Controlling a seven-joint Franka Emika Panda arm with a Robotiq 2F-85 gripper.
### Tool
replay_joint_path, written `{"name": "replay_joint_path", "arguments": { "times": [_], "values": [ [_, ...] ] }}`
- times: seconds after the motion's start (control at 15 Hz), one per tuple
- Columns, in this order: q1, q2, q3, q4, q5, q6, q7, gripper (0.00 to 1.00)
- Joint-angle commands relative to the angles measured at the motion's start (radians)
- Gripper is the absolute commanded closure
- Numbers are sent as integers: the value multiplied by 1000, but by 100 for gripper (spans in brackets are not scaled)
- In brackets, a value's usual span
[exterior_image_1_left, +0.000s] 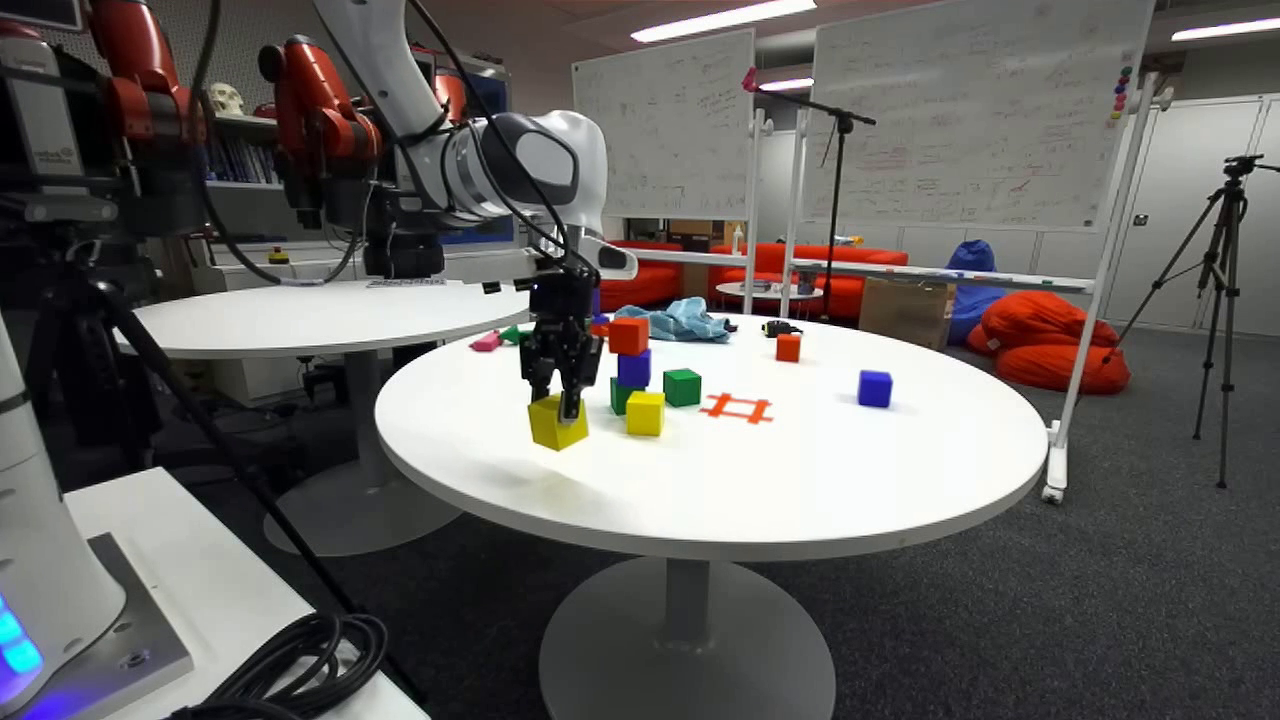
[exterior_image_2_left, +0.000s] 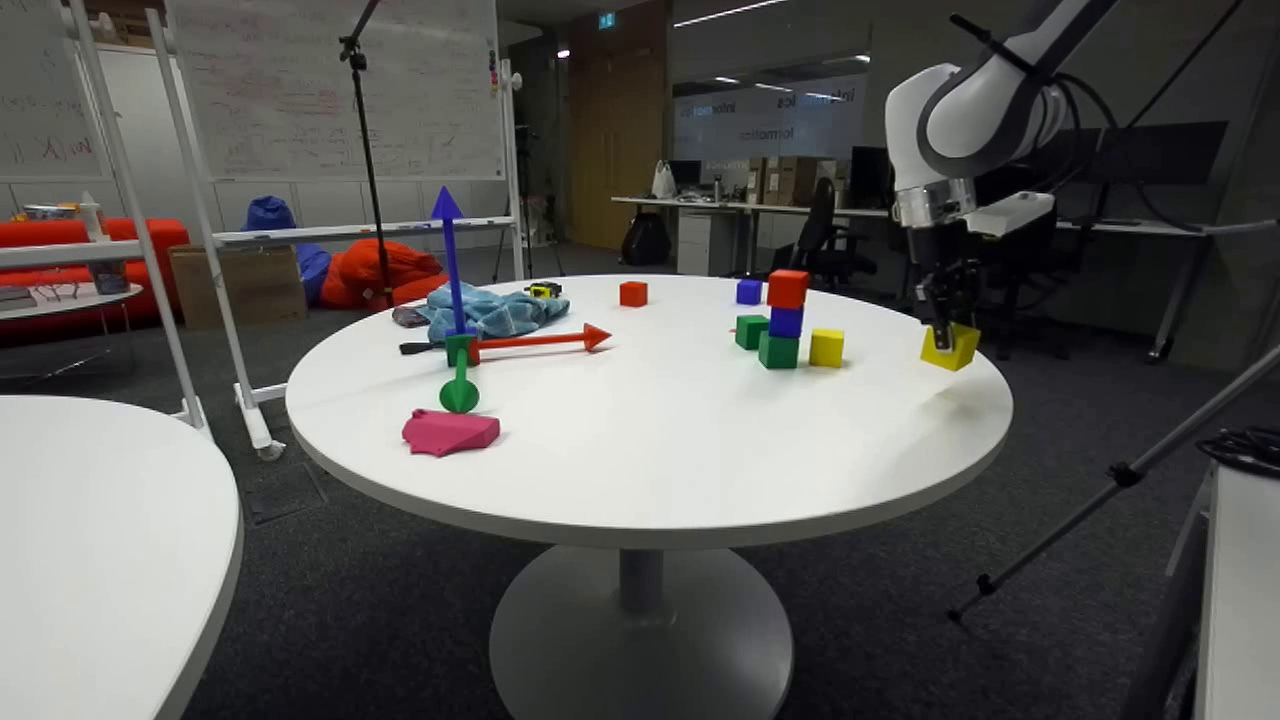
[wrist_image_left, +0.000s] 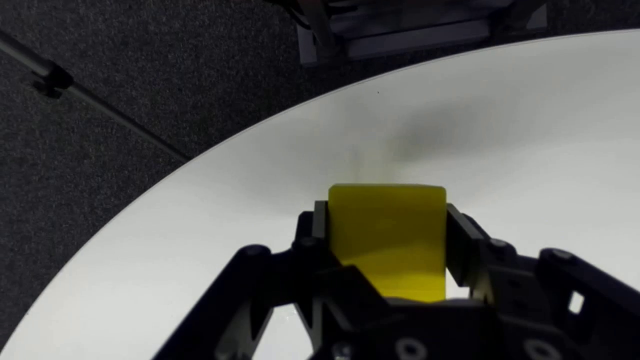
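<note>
Between the black fingers of my gripper (wrist_image_left: 387, 227) a yellow cube (wrist_image_left: 395, 235) is pinched by two opposite sides. In both exterior views this cube (exterior_image_1_left: 556, 428) hangs tilted above the white round table (exterior_image_2_left: 640, 450), close to its edge, with a faint shadow below. Beside it stands a tower: a red cube (exterior_image_1_left: 630, 335) on a blue cube (exterior_image_1_left: 634, 367) on a green cube (exterior_image_2_left: 778, 350). A second yellow cube (exterior_image_2_left: 826, 348) and another green cube (exterior_image_1_left: 682, 387) rest on the table by the tower, apart from the gripper.
A lone blue cube (exterior_image_1_left: 874, 388), a lone red cube (exterior_image_1_left: 788, 347) and orange tape marks (exterior_image_1_left: 737, 407) lie farther across the table. Toward another side are a blue cloth (exterior_image_2_left: 500, 312), a three-arrow axes model (exterior_image_2_left: 460, 350) and a pink piece (exterior_image_2_left: 450, 432). A tripod leg (wrist_image_left: 120, 115) stands beyond the edge.
</note>
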Motion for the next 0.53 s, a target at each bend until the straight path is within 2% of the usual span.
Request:
{"name": "replay_joint_path", "arguments": {
  "times": [0.0,0.27,0.47],
  "values": [
    [-22,-126,-14,-112,-47,70,44,69],
    [-38,-200,-25,-139,-122,154,106,69],
    [-43,-237,-12,-111,-196,174,137,69]
  ]
}}
